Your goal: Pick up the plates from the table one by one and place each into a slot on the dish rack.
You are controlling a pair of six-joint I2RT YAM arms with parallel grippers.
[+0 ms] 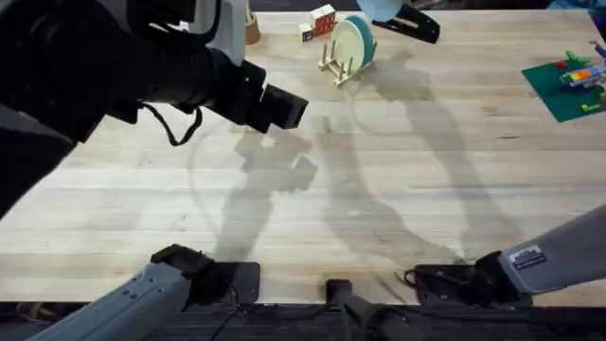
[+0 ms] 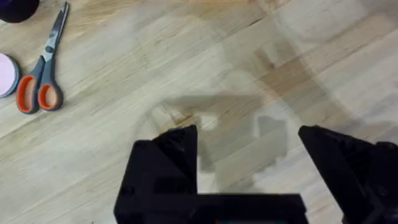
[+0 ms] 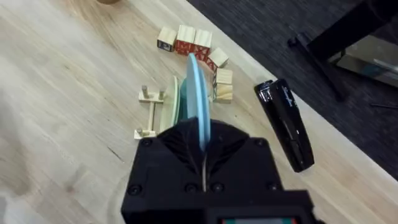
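My right gripper (image 3: 204,146) is shut on the rim of the light blue plate (image 3: 196,93), which it holds on edge above the dish rack (image 3: 149,115). In the overhead view the blue plate (image 1: 379,8) shows at the top edge, just past the rack (image 1: 339,66). A cream plate (image 1: 348,43) stands in a slot there, with a teal rim behind it. My left gripper (image 2: 249,162) hangs open and empty over bare table (image 2: 186,56). From overhead, the left gripper (image 1: 284,106) is left of the rack, on a large dark blurred arm.
Wooden blocks (image 1: 317,21) and a black stapler (image 1: 417,24) lie behind the rack near the far edge. A green baseplate with bricks (image 1: 568,85) sits at the right. Orange-handled scissors (image 2: 40,81) and a pink dish (image 2: 6,74) lie near the left gripper.
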